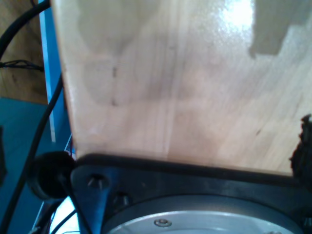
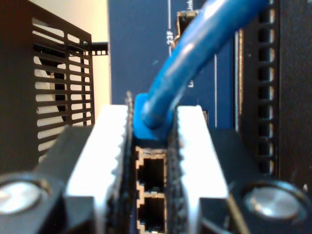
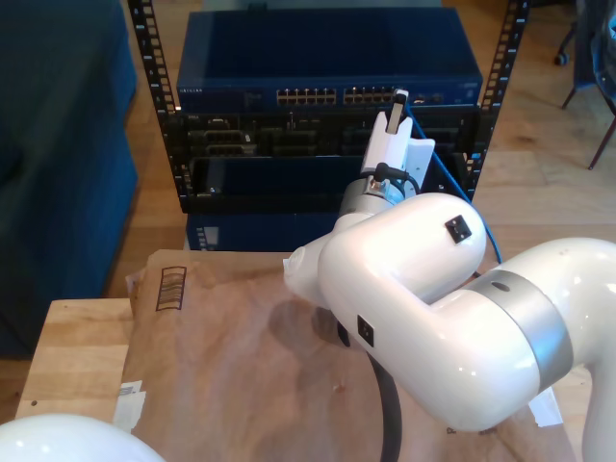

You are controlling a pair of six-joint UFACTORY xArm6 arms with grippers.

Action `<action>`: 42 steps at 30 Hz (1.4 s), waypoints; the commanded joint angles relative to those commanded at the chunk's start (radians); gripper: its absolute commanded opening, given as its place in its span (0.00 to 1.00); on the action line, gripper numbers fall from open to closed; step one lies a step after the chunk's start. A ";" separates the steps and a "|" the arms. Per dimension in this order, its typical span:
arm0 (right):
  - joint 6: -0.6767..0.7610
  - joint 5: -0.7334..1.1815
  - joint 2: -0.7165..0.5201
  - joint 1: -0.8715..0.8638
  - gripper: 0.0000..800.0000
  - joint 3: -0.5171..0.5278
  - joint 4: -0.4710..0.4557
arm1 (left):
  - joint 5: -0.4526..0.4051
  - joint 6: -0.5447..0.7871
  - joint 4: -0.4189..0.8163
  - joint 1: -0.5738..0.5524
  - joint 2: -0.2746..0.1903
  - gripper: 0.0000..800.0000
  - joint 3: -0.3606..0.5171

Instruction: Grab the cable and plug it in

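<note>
Wooden flooring runs behind a black equipment rack [image 3: 327, 144] whose top unit is a dark-blue network switch [image 3: 327, 58] with a row of ports [image 3: 346, 96] along its face; nearer, a table [image 3: 77, 356] is covered with brown paper [image 3: 231, 366]; my second gripper [image 2: 153, 141] is reached up to the switch's port row, towards the exterior view's right, its jaws clamped on the plug end of the cable [image 2: 195, 48], which arches up and away from the fingers [image 2: 195, 146]; in the exterior view a thin blue run of the cable [image 3: 481, 217] drops behind the arm; between the jaws, just ahead, sit empty ports, so the step in hand looks like lining the plug up for insertion; the next move calls, I judge, for a small, square push forward until it seats; the clear plug itself is hidden between the pads, so whether it already touches a port I cannot tell; the first wrist view gives a blurred wooden board [image 1: 185, 83] and dark hardware, and my first gripper's jaws stand wide apart.
</note>
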 joint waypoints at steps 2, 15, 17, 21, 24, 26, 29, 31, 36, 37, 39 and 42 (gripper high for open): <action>0.000 0.000 0.000 -0.002 0.00 0.000 0.000 | 0.000 0.000 -0.002 0.000 0.000 1.00 0.000; 0.000 0.005 0.002 -0.014 0.00 -0.003 0.000 | 0.000 0.000 0.000 0.000 0.000 1.00 0.000; 0.000 0.006 0.002 -0.014 0.00 -0.003 -0.002 | 0.000 0.000 0.000 0.000 0.000 1.00 0.000; 0.000 0.015 0.002 -0.014 0.00 -0.005 -0.002 | 0.000 0.000 0.000 0.000 0.000 1.00 0.000; 0.000 0.020 0.002 -0.014 0.00 -0.008 -0.003 | 0.000 0.000 0.000 0.000 0.000 1.00 0.000; 0.000 0.021 0.000 -0.014 0.00 -0.009 -0.005 | 0.000 0.000 0.000 0.000 0.000 1.00 0.000; -0.002 0.021 0.002 -0.012 0.00 -0.018 -0.005 | 0.000 0.000 0.000 0.000 0.000 1.00 0.000; -0.012 0.021 0.015 -0.008 0.00 -0.040 -0.008 | 0.000 0.000 0.000 0.000 0.000 1.00 0.000; -0.026 0.021 0.014 -0.003 0.00 -0.051 -0.006 | 0.000 0.000 0.000 0.000 0.000 1.00 0.000; -0.026 0.021 0.014 0.000 0.00 -0.049 -0.006 | 0.000 0.000 0.000 0.000 0.000 1.00 0.000; -0.031 0.021 0.012 0.012 0.00 -0.044 -0.006 | 0.000 0.000 0.000 0.000 0.000 1.00 0.000; -0.048 0.021 0.011 0.032 0.00 -0.040 -0.006 | 0.000 0.000 0.000 0.000 0.000 1.00 0.000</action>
